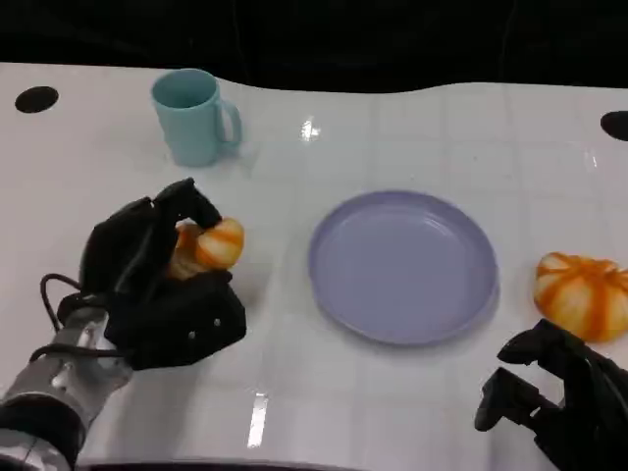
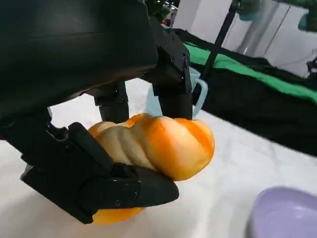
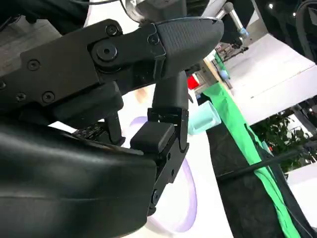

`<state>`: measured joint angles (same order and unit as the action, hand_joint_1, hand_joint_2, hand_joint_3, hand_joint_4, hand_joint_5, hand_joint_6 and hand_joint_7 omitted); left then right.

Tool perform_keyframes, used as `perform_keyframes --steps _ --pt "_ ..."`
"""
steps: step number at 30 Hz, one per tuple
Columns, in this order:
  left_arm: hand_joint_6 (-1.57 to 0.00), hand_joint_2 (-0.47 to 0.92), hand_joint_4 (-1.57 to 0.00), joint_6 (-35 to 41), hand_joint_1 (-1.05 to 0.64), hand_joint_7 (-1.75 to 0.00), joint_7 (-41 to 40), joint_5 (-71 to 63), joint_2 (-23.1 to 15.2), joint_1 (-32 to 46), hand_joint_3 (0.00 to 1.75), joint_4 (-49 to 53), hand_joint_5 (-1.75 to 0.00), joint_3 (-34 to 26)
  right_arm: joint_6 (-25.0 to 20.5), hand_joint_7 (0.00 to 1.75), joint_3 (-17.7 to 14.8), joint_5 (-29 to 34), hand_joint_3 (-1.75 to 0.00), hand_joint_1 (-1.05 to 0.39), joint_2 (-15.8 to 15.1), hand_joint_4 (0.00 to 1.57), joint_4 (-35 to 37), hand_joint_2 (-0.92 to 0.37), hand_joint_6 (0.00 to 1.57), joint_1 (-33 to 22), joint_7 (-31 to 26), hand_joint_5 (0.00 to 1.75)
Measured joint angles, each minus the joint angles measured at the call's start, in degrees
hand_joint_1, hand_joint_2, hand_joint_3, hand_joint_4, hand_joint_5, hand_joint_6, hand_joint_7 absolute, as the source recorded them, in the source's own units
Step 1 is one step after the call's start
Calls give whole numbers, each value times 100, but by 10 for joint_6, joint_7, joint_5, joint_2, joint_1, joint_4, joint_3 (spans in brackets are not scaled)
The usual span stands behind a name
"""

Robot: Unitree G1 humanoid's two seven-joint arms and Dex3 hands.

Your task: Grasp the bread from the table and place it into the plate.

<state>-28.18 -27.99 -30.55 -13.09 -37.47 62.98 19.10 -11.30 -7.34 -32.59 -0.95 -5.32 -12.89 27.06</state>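
My left hand [image 1: 157, 285] grips an orange-and-cream bread roll [image 1: 208, 247] at the table's left. In the left wrist view the bread roll [image 2: 163, 144] sits between the black fingers [image 2: 109, 188], touching or just above the white surface. The lilac plate [image 1: 402, 265] lies empty at the centre, to the right of that hand, and the plate's rim [image 2: 287, 213] edges into the left wrist view. A second striped bread [image 1: 582, 294] lies on the table right of the plate. My right hand [image 1: 559, 402] rests low at the right, below that bread, holding nothing.
A pale blue mug [image 1: 194, 116] stands behind my left hand, near the table's far edge. Dark holes [image 1: 36, 99] mark the far table corners. The right wrist view shows the mug [image 3: 203, 119] and the plate's edge [image 3: 185, 198] past my right hand [image 3: 124, 74].
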Motion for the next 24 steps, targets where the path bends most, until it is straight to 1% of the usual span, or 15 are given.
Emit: perform_keyframes --steps 6,11,17,18,24 --pt "-66 44 -90 -2 -17 -175 -6 -24 14 -21 125 -10 -175 15 -3 106 0 -2 -17 -52 0 73 1 -92 80 0 0 154" --pt "-64 46 -90 -4 -20 -175 -24 -52 33 -48 125 -16 -175 37 -3 105 0 0 -17 -52 0 73 1 -92 80 0 0 154" --pt "-63 43 -90 -1 -16 -175 -36 -75 61 -73 124 -16 -175 62 -1 106 0 0 -17 -52 0 72 2 -92 80 0 -1 154" --pt "-62 43 -88 -1 -16 -175 -39 -78 65 -76 126 -16 -175 64 -1 106 0 0 -18 -52 0 71 2 -92 79 0 -1 154" --pt "-64 40 -87 -5 -16 -175 -39 -87 91 -119 128 12 -175 84 2 108 0 0 -18 -52 0 72 5 -92 79 0 4 155"
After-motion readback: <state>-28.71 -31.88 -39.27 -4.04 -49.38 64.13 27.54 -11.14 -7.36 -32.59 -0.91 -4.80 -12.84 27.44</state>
